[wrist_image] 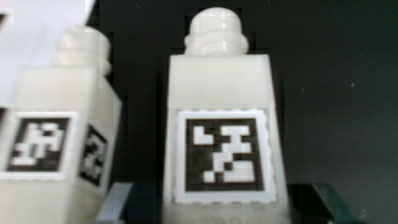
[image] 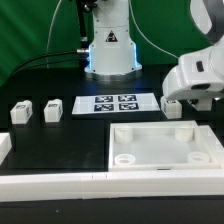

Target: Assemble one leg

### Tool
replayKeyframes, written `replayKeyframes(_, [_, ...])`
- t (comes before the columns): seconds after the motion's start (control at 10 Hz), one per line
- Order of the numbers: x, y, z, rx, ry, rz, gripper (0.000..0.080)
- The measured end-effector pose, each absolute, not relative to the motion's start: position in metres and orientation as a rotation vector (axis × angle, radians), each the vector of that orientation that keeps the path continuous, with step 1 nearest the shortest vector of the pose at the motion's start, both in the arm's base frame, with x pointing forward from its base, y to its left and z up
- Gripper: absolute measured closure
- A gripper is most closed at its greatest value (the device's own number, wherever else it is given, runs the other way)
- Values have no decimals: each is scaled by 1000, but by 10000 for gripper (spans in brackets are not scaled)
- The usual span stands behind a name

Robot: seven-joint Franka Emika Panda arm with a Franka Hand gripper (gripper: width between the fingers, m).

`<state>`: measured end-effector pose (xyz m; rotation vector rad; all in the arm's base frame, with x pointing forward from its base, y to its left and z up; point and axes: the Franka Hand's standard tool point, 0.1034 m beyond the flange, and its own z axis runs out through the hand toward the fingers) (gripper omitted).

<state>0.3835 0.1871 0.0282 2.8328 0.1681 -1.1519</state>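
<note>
On the black table (image: pixel 70 135): at the far middle, the arm's base (image: pixel 108 60); just nearer, the marker board (image: pixel 112 103) lying flat. To the exterior view's left of it, a first leg (image: pixel 20 113) and second leg (image: pixel 52 110), apart. To its right, a third leg (wrist_image: pixel 222 120) and fourth leg (wrist_image: pixel 54 120), lying flat, just beside each other. Nearer, right: a large white tray (image: pixel 150 127). Along the near edge, a long white bar (image: pixel 50 183)
</note>
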Motion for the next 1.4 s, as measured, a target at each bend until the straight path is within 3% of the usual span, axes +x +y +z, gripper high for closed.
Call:
replayKeyframes(0.3, [395, 167, 81, 2823, 175, -1189, 507])
replayKeyframes(0.5, [414, 148, 101, 2885, 217, -1145, 507])
replayKeyframes(0.7, [412, 152, 95, 2893, 202, -1114, 507])
replayKeyframes(1.4, [444, 145, 89, 3188, 282, -12, 506])
